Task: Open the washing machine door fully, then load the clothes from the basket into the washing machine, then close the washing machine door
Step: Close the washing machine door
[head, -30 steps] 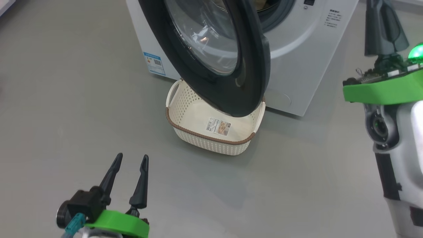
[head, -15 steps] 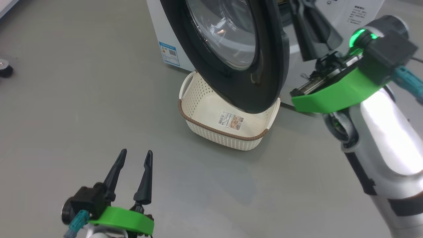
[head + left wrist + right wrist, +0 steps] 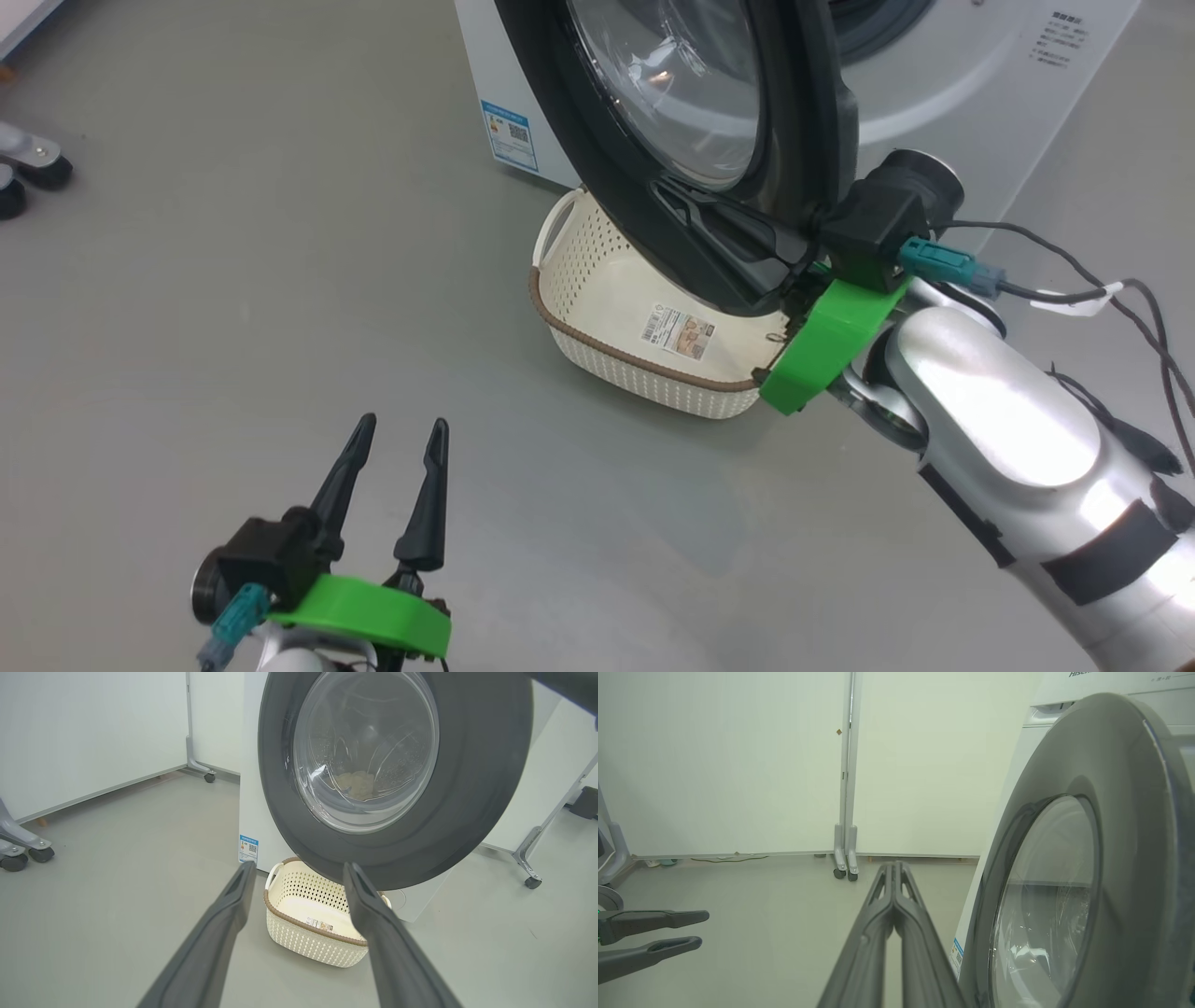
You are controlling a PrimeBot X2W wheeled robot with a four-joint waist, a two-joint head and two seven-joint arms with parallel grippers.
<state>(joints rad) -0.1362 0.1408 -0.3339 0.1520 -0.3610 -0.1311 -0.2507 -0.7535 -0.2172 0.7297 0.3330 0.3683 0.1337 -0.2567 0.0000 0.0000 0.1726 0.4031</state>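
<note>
The washing machine (image 3: 934, 103) is white, with a blue label sticker (image 3: 509, 135) low on its front. The washing machine door (image 3: 672, 121) has a glossy black rim around clear glass, and through the glass the clothes (image 3: 356, 784) show a dull cream-tan. The basket (image 3: 653, 385) is cream, its sides patterned with rows of small holes, with a brown rim, a white handle and a white-and-tan printed sticker (image 3: 677, 331) inside. The floor (image 3: 233, 280) is plain matt grey. The left gripper (image 3: 402, 423) and right gripper (image 3: 893, 865) have dark grey-black fingers, and each wrist wears a bright green collar (image 3: 826, 341). The right forearm (image 3: 999, 420) is silver with black bands.
</note>
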